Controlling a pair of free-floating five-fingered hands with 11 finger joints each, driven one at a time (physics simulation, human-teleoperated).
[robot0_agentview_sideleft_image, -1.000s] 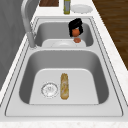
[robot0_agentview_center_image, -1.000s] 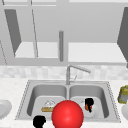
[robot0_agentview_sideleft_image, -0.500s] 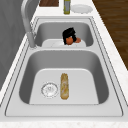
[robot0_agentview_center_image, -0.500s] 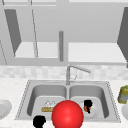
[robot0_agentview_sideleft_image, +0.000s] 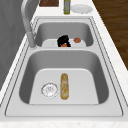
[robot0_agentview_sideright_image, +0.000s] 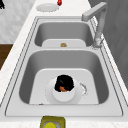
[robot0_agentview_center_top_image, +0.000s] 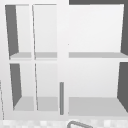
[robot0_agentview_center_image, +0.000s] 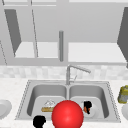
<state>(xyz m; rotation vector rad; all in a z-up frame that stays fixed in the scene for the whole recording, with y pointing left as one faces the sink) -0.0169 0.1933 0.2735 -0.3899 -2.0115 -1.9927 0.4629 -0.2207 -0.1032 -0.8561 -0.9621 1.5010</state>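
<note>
- Sink (robot0_agentview_sideleft_image: 65, 51): double basin set in the counter.
- Plate (robot0_agentview_sideright_image: 75, 96): white, on the right basin's floor.
- Right hand (robot0_agentview_sideright_image: 63, 82): low over the plate, above the orange piece; not holding it.
- Left hand (robot0_agentview_center_image: 39, 121): by the sink's front-left edge.
- Orange piece (robot0_agentview_sideright_image: 62, 88): mid-plate, under the palm; any lift calls for clearing the basin wall.

Double sink set into the counter, below an open wall cabinet.

A bread roll (robot0_agentview_sideleft_image: 64, 86) is laid in the left basin (robot0_agentview_sideleft_image: 100, 82) beside the drain (robot0_agentview_sideleft_image: 49, 89). In the right basin (robot0_agentview_sideright_image: 100, 75) a plate (robot0_agentview_sideright_image: 75, 96) is placed, with the right hand (robot0_agentview_sideright_image: 63, 83) over it. The faucet (robot0_agentview_center_image: 75, 70) is mounted behind the divider. The left hand (robot0_agentview_center_image: 39, 121) is hung before the sink's front edge.
</note>
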